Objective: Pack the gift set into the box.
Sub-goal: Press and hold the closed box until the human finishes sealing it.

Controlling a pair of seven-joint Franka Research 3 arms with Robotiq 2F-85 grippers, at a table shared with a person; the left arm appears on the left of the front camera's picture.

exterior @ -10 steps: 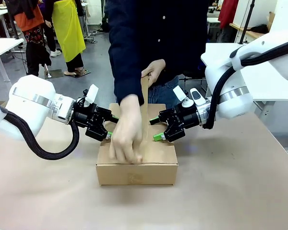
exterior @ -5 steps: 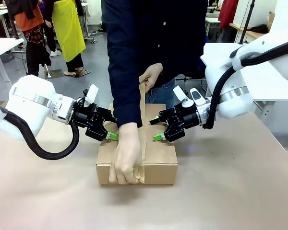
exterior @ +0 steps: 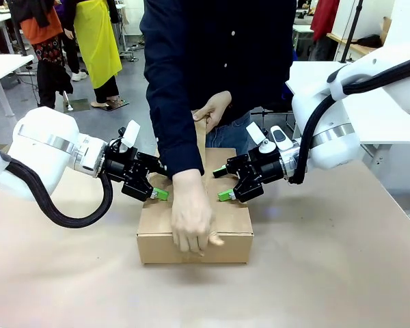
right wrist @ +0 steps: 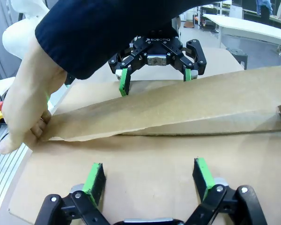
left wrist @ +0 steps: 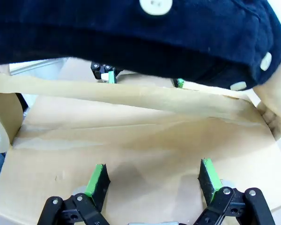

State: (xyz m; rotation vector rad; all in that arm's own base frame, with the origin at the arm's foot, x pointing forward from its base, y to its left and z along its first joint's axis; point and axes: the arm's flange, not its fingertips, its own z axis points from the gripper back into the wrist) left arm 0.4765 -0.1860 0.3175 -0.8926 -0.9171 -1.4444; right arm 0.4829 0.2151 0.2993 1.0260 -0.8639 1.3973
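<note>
Holding the flaps of the box (exterior: 195, 229) flat, we have our left pincer (exterior: 158, 184) and right pincer (exterior: 221, 183) spread wide and empty, pads resting on or just above the closed top at its left and right sides. In each wrist view our green pads (right wrist: 94, 177) sit apart over bare cardboard, with the opposite pincer facing across the box. The box stands on the counter (exterior: 328, 273) between our arms; the gift set is presumably inside, though the shut flaps hide it.

Across the middle, the person's hand (exterior: 193, 217) presses a strip of brown tape (right wrist: 168, 110) down over the near edge of the box. Farther off, their other hand (exterior: 212, 109) holds the tape roll (left wrist: 2, 122) above the far edge.

We judge this the sealing step. Next calls for steady pressure on both flaps until the tape is stuck, then lifting clear without snagging the strip.
</note>
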